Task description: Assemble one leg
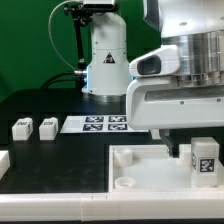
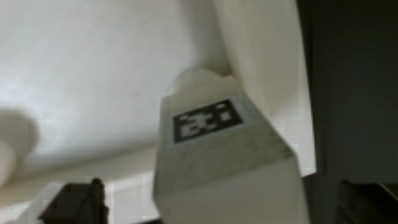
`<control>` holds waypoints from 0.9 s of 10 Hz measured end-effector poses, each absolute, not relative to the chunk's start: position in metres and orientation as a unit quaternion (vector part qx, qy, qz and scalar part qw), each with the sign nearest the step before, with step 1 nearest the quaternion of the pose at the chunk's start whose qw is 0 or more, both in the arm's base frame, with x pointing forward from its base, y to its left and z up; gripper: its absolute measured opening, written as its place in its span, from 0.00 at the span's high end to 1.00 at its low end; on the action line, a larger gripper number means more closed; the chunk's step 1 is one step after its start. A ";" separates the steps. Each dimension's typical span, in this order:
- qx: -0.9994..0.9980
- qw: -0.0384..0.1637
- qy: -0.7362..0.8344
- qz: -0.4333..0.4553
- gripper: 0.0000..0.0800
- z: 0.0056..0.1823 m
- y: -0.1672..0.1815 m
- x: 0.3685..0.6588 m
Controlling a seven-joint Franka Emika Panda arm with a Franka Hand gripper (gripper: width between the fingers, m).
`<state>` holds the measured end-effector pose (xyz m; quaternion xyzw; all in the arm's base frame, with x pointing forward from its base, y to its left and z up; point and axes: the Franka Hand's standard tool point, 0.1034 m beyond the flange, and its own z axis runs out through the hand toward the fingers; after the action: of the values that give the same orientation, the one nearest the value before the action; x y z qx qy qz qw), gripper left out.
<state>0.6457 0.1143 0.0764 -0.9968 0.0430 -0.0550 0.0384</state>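
Note:
One leg [image 1: 204, 160], a small white block with a black-and-white tag, stands upright on the large white recessed panel [image 1: 140, 160] at the exterior view's right. My gripper [image 1: 190, 150] hangs right over it, and one dark finger [image 1: 172, 150] shows beside the leg with a gap between them. In the wrist view the leg [image 2: 214, 130] fills the middle between the two fingertips [image 2: 75, 200], and a strip of panel shows between it and that finger. The gripper [image 2: 217, 205] is open around the leg. Two more legs [image 1: 22, 128] [image 1: 47, 127] lie at the exterior view's left.
The marker board [image 1: 100, 123] lies behind the panel, in front of the arm's base [image 1: 105, 60]. A round socket [image 1: 125, 183] sits in the panel's near corner. A white piece [image 1: 3, 160] shows at the left edge.

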 end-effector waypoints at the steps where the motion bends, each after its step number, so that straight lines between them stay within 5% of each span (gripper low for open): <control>1: -0.997 0.039 0.038 -0.054 0.19 0.075 0.114 0.645; 4: -0.991 0.044 0.113 -0.050 0.64 0.074 0.113 0.645; 9: -0.859 0.063 0.507 -0.012 0.63 0.073 0.107 0.641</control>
<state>0.6411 0.1071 0.0733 -0.8595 0.5071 -0.0124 0.0633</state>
